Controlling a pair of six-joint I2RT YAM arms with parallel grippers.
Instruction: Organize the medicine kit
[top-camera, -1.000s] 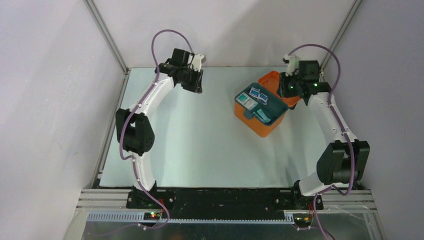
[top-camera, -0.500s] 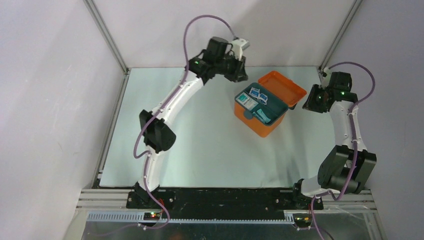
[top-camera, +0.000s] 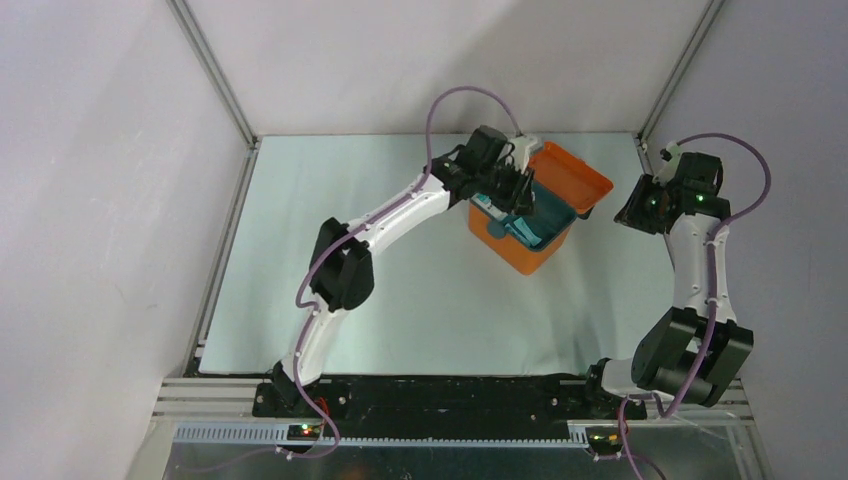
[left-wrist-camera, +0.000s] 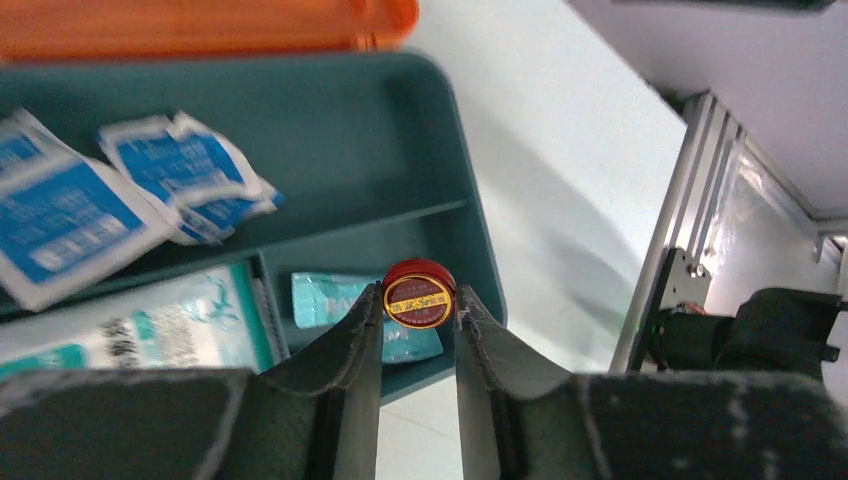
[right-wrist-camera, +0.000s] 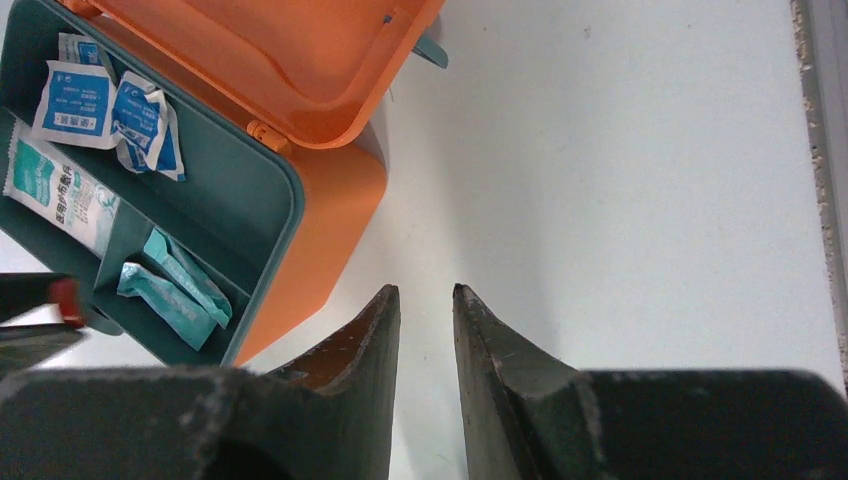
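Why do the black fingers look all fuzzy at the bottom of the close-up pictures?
Left wrist view: the fingers sit right by the lens, so they blur toward the bottom edge, while the red tin at their tips looks sharp and the sachets are smeared by the hand's motion. Right wrist view: same blur on its fingers; the kit looks clear and throws a soft shadow on the table.

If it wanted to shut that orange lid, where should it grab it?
Probably the lid's free rim, opposite the hinges: it is thin and stands open, clear of the tray. Come from the far right, where the empty right gripper hovers; the left gripper holds a red tin.
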